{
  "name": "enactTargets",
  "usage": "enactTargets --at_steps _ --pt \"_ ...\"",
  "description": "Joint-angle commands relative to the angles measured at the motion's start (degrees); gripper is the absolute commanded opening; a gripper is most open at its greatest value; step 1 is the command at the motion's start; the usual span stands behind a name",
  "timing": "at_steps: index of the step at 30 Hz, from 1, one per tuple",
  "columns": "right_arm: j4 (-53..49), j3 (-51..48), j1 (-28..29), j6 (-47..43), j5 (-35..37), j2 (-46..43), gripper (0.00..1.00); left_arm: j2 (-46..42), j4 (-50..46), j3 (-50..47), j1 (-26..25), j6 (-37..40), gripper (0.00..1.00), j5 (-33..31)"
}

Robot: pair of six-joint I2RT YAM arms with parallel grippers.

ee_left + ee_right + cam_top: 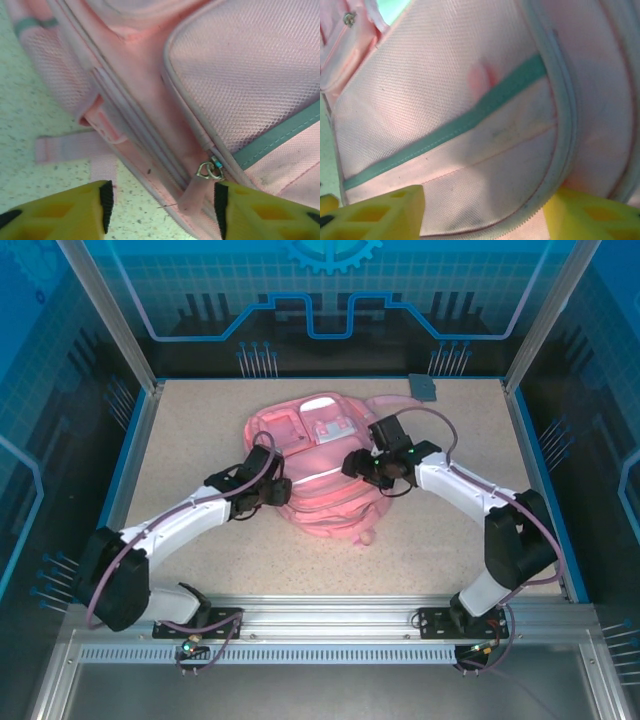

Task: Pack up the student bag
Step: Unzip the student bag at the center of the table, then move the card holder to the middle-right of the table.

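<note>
Student bag point(318, 490) shows its metal zip pull point(210, 171) from left wrist.

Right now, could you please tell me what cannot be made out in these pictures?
- Top external: what lies inside the student bag, too small to tell.
- Top external: the grey object at the far right, too small to identify.
- Left wrist: where the zip runs below the zip pull, cut off by the bottom edge.
</note>
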Motion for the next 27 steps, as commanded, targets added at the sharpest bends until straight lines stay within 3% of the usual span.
enactTargets --at_steps 1,7,15,27 --pt "-5.64 5.21 -2.27 -6.77 8.45 -1.74 0.72 -5.5 -1.65 -0.81 1.39 -3.45 0.67 0.03" --pt "-6.18 10.03 -10.82 -10.91 11.39 2.06 0.75 -9.1 -1.75 -0.59 3.34 -7.86 0.83 1.79" --pt "-0.61 24.11 -21.04 -12.52 4.46 17.07 0.74 -8.62 0.91 -0.77 5.48 -14.86 0.94 6.07" --pt "-3.29 55.14 -27.44 -9.6 5.66 44.99 0.65 -7.94 5.62 -0.72 6.54 -16.76 0.97 10.07"
